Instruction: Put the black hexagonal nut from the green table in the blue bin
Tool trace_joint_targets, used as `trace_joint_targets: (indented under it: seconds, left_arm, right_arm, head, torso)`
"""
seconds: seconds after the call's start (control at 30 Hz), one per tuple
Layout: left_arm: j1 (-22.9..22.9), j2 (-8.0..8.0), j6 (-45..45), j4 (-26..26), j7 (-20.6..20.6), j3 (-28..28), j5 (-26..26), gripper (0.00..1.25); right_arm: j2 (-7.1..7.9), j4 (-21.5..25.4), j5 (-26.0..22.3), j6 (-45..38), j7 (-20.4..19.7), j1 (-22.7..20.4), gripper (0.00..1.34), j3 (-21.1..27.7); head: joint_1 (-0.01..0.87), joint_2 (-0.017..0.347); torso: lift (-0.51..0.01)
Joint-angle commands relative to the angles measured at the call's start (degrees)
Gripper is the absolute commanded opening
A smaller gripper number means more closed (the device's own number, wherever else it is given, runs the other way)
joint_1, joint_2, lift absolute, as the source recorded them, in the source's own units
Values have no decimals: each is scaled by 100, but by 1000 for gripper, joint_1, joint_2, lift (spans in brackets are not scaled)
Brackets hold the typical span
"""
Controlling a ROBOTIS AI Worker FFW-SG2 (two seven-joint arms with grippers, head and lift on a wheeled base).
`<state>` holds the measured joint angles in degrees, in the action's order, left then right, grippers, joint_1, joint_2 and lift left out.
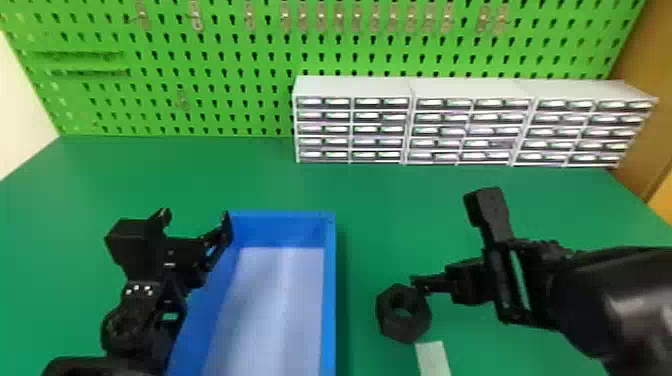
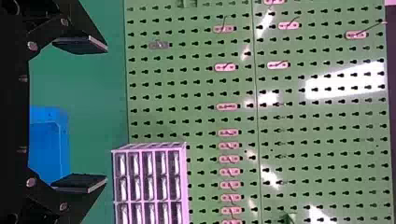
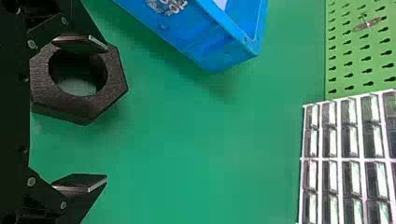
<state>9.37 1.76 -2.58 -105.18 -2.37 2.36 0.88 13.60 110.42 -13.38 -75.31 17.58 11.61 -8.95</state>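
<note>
Black nut (image 1: 400, 329) lies on the green table (image 1: 385, 200), right pincer (image 1: 431, 282) spread near it.

One flat green table (image 1: 175, 175) carries one black hexagonal nut (image 1: 405, 327), one blue rectangular bin (image 1: 329, 300), one pale rectangular strip (image 1: 433, 358) and, along its far edge, three white boxy drawer cabinets (image 1: 470, 91)
</note>
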Motion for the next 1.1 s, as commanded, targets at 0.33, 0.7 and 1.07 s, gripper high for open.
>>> trace_joint_targets:
  seconds: [0.33, 0.7, 1.07]
  left_arm:
    - [-32, 0, 109, 6, 9, -16, -26, 966]
    - [-41, 0, 109, 6, 17, -25, -26, 966]
    - [-41, 0, 109, 6, 17, -25, -26, 966]
  right_arm:
    - [28, -609, 301, 122, 167, 325, 1039, -406]
    - [-33, -961, 1048, 175, 659, 483, 1039, -511]
    - [-138, -1251, 1734, 157, 1362, 518, 1039, -608]
  head:
    - [657, 57]
    - [657, 57]
    - [657, 57]
  torso:
    - [-95]
    - [-95]
    - [-95]
